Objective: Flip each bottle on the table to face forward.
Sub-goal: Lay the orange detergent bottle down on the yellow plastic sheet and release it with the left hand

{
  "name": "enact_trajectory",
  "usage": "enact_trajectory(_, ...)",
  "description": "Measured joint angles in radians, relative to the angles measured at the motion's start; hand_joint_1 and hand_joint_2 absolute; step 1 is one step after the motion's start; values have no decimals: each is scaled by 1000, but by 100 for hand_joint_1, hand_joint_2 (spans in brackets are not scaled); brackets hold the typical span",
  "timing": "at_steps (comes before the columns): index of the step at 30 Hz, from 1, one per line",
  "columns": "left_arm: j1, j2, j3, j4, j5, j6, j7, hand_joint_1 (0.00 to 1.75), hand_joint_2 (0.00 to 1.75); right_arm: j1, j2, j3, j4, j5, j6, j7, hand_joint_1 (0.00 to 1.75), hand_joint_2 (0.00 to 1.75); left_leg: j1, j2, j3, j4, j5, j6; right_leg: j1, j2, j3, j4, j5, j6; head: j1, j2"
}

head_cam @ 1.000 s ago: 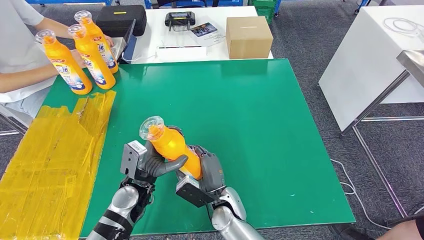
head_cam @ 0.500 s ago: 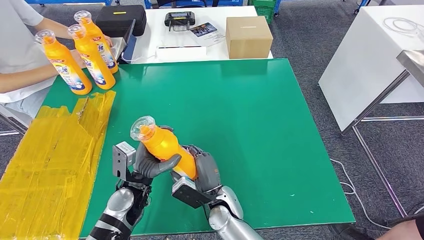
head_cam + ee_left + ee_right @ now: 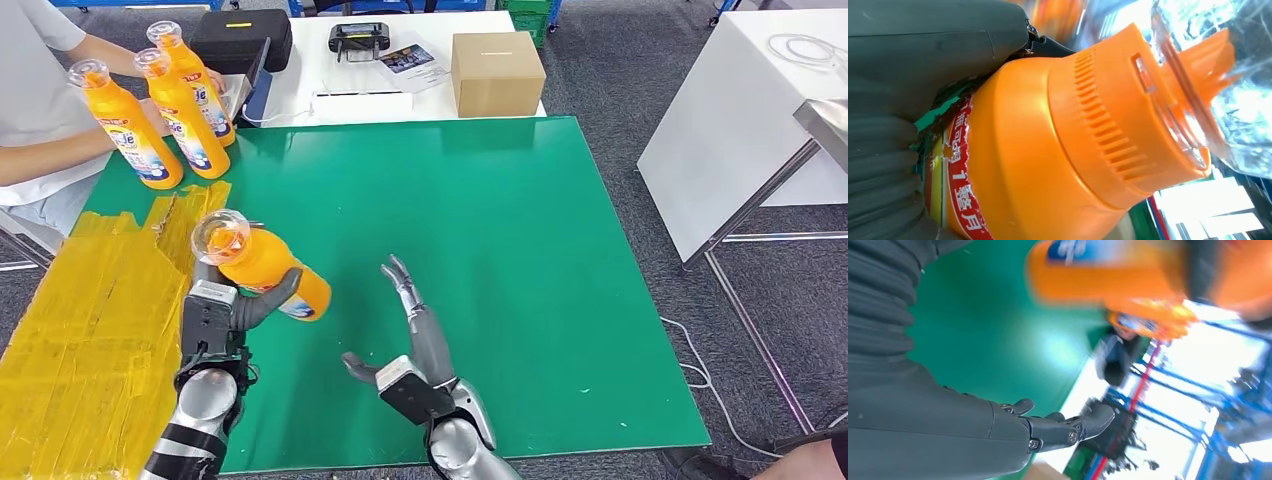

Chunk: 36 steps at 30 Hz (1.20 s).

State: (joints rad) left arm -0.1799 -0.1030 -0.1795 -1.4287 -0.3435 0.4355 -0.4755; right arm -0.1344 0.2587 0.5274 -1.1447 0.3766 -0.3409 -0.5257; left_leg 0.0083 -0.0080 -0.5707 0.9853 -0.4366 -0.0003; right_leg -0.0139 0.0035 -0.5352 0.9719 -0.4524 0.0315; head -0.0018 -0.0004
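Note:
My left hand [image 3: 232, 308] grips an orange bottle [image 3: 265, 270] with a clear cap, held tilted above the left part of the green mat [image 3: 520, 230]. Up close, the orange bottle [image 3: 1058, 150] shows its ribbed collar, clear cap and a red-edged label beside my left hand [image 3: 908, 100]. My right hand [image 3: 412, 325] stands apart to the right of the bottle, fingers spread and holding nothing. The right hand [image 3: 998, 425] shows open fingers, with the blurred orange bottle [image 3: 1108, 275] beyond. Three more orange bottles [image 3: 165, 100] stand upright at the mat's far left corner.
Crumpled yellow film [image 3: 100, 320] covers the left part of the mat. A person's arm [image 3: 50, 150] rests by the three bottles. Behind the mat lie a cardboard box [image 3: 497, 72], a black case [image 3: 243, 38] and a controller [image 3: 359, 38]. A white table [image 3: 740, 120] stands to the right.
My right hand has let go of the bottle and opened. My left hand has carried the bottle to the left, toward the yellow film.

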Motion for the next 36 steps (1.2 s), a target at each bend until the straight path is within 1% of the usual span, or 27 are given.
enact_trajectory(2, 11, 15, 25, -30, -127, 92, 9, 175, 175, 35, -19, -13, -98, -26, 28, 10, 0, 175, 0, 0, 0, 0, 0, 0, 0, 0, 0, 0, 0, 0, 0, 0)
enact_trajectory(5, 32, 37, 66, -66, -289, 187, 30, 175, 175, 79, -47, -38, -228, -72, 72, 20, 0, 175, 0, 0, 0, 0, 0, 0, 0, 0, 0, 0, 0, 0, 0, 0)
enact_trajectory(8, 53, 46, 106, -83, -459, 245, 39, 175, 175, 110, -69, -69, -317, -109, 99, 18, 0, 175, 0, 0, 0, 0, 0, 0, 0, 0, 0, 0, 0, 0, 0, 0)
enact_trajectory(10, 66, 39, 148, -92, -608, 257, 20, 175, 175, 127, -80, -92, -361, -122, 106, 12, 0, 175, 0, 0, 0, 0, 0, 0, 0, 0, 0, 0, 0, 0, 0, 0)
enact_trajectory(12, 72, 29, 181, -100, -705, 259, -2, 175, 175, 136, -86, -106, -384, -127, 108, 8, 0, 175, 0, 0, 0, 0, 0, 0, 0, 0, 0, 0, 0, 0, 0, 0)
enact_trajectory(17, 74, 25, 190, -102, -730, 260, -9, 175, 175, 138, -88, -110, -390, -128, 108, 8, 0, 175, 0, 0, 0, 0, 0, 0, 0, 0, 0, 0, 0, 0, 0, 0)
enact_trajectory(18, 75, 19, 204, -106, -766, 260, -20, 175, 175, 140, -89, -113, -394, -130, 108, 7, 0, 175, 0, 0, 0, 0, 0, 0, 0, 0, 0, 0, 0, 0, 0, 0)
enact_trajectory(20, 78, -1, 253, -122, -874, 261, -49, 175, 175, 145, -95, -124, -408, -136, 109, 3, 0, 175, 0, 0, 0, 0, 0, 0, 0, 0, 0, 0, 0, 0, 0, 0)
enact_trajectory(21, 85, -10, 296, -136, -974, 261, -39, 175, 175, 149, -102, -134, -423, -151, 116, -3, 0, 175, 0, 1, 0, 0, 0, 0, 0, 0, 0, 0, 0, 0, 0, 0)
enact_trajectory(23, 109, 20, 347, -153, -1146, 262, 73, 175, 175, 154, -121, -155, -455, -196, 141, -17, 0, 175, 1, 2, 0, 0, 0, 0, 0, 1, 0, 0, 0, 0, 0, 0)
enact_trajectory(24, 120, 45, 355, -155, -1198, 262, 138, 175, 175, 156, -130, -162, -469, -216, 153, -22, 0, 175, 2, 2, 0, 0, 0, 0, 1, 1, -1, 0, 0, 0, 0, 0)
enact_trajectory(25, 127, 69, 350, -154, -1216, 262, 177, 175, 175, 156, -136, -166, -476, -225, 160, -23, 0, 175, 2, 2, 0, 0, 0, 0, 1, 1, -1, 0, 0, 0, 0, 0)
enact_trajectory(27, 130, 91, 344, -154, -1221, 262, 186, 175, 175, 156, -141, -168, -482, -228, 162, -24, 0, 175, 2, 2, 0, 0, 0, 0, 2, 0, 0, 0, 0, 0, 0, 0)
enact_trajectory(29, 132, 127, 324, -146, -1225, 262, 232, 175, 175, 156, -145, -169, -486, -236, 169, -27, 0, 175, 2, 2, 0, 0, 0, 0, 2, 1, -1, 0, 0, 0, 1, 0)
enact_trajectory(30, 128, 162, 300, -133, -1227, 262, 297, 175, 175, 156, -147, -170, -489, -243, 175, -30, 0, 175, 2, 3, 0, 0, 0, 0, 2, 1, -2, 0, 0, -1, 1, 0)
enact_trajectory(31, 118, 211, 261, -111, -1227, 261, 393, 175, 175, 155, -149, -170, -491, -252, 184, -34, 0, 175, 2, 3, 0, 0, 0, -1, 2, 2, -3, 0, 0, -1, 1, 0)
enact_trajectory(33, 80, 323, 143, -47, -1226, 261, 623, 175, 175, 155, -154, -170, -498, -267, 198, -38, 0, 175, 3, 4, 0, 0, 1, -2, 2, 3, -3, 0, 1, -1, 0, 0)
enact_trajectory(34, 55, 374, 72, -8, -1225, 261, 714, 175, 175, 154, -157, -170, -501, -272, 203, -39, 0, 175, 3, 2, 0, 0, 2, -2, 2, 2, -3, 0, 1, -1, 0, 0)
enact_trajectory(35, 33, 414, 3, 30, -1225, 261, 772, 175, 175, 153, -159, -170, -504, -275, 207, -40, 0, 175, 3, 1, 0, 0, 2, -3, 2, 1, -2, 0, 1, -1, 0, 0)
enact_trajectory(36, 14, 445, -59, 68, -1225, 261, 800, 175, 175, 152, -161, -170, -506, -277, 211, -40, 0, 175, 3, 1, 0, 0, 2, -3, 2, 1, -1, 0, 1, -1, 0, 0)
